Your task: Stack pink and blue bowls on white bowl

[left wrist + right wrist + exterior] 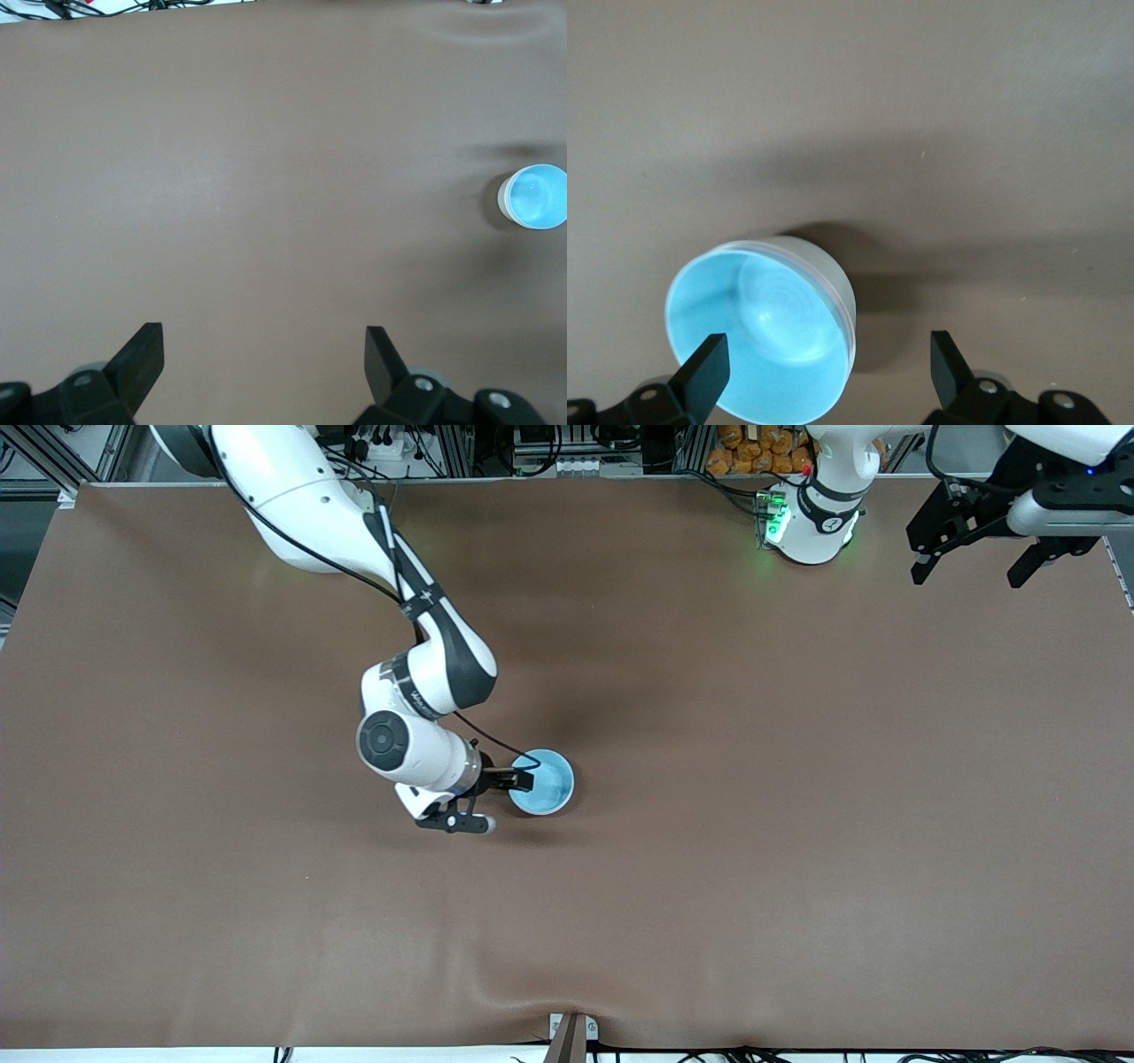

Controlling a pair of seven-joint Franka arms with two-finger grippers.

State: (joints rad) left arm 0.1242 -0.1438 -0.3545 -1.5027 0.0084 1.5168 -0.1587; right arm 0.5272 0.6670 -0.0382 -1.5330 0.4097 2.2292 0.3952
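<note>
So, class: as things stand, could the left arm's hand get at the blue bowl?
Probably yes, though not at once. The left hand waits open by its base at the table's edge, while the blue bowl sits mid-table with the right hand open right at its rim, crowding one side.

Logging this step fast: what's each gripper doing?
Left gripper: open, holding nothing, waiting by its base.
Right gripper: open at the blue bowl, not gripping.
</note>
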